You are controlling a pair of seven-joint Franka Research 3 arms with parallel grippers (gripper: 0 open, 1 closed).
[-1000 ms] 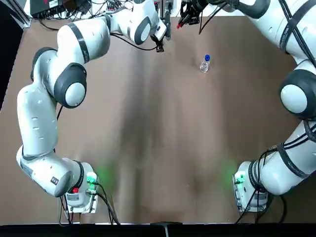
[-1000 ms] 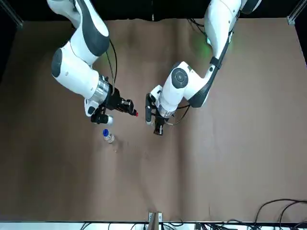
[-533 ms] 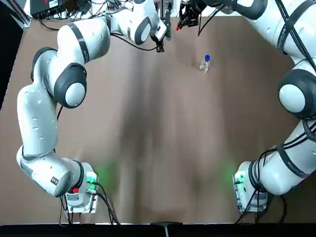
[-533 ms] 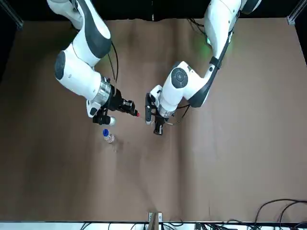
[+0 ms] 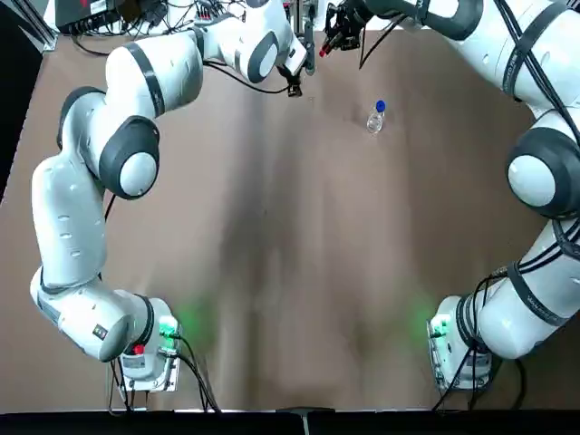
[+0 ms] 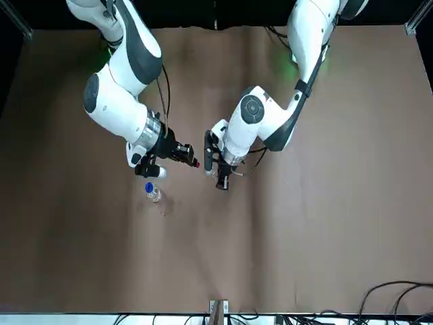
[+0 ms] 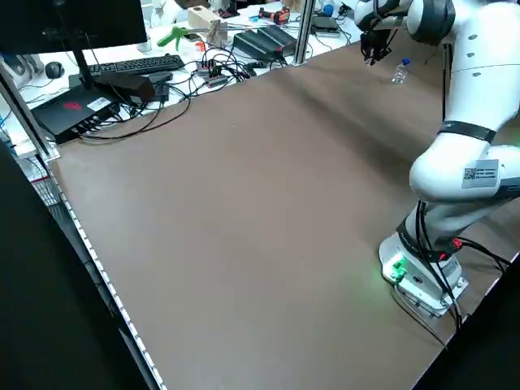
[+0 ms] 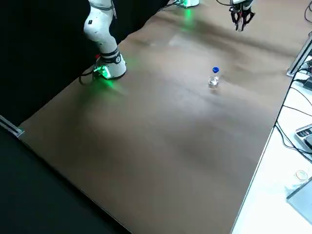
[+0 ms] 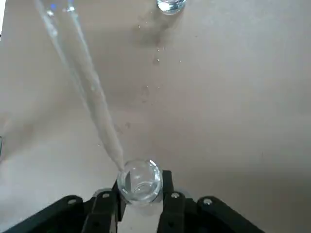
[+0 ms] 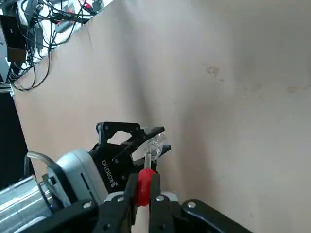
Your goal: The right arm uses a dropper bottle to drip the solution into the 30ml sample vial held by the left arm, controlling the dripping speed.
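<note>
- Right gripper (image 6: 191,161) of the cable-strapped white right arm (image 5: 535,172) is clamped on a red-bulbed glass dropper (image 10: 144,184). It has moved in toward the left gripper since 1 s ago; the gap is now nearly gone.
- Dropper's glass tip sits at the mouth of the slim clear glass 30ml sample vial (image 9: 140,179).
- Left gripper (image 6: 218,169) of the smooth white left arm (image 5: 136,118) is pinching the vial upright, above the far side of the brown table (image 5: 290,272); pose unchanged.
- Small clear dropper bottle with the blue collar (image 5: 376,117) stands alone on the table, near the right gripper and untouched; same spot as before.
</note>
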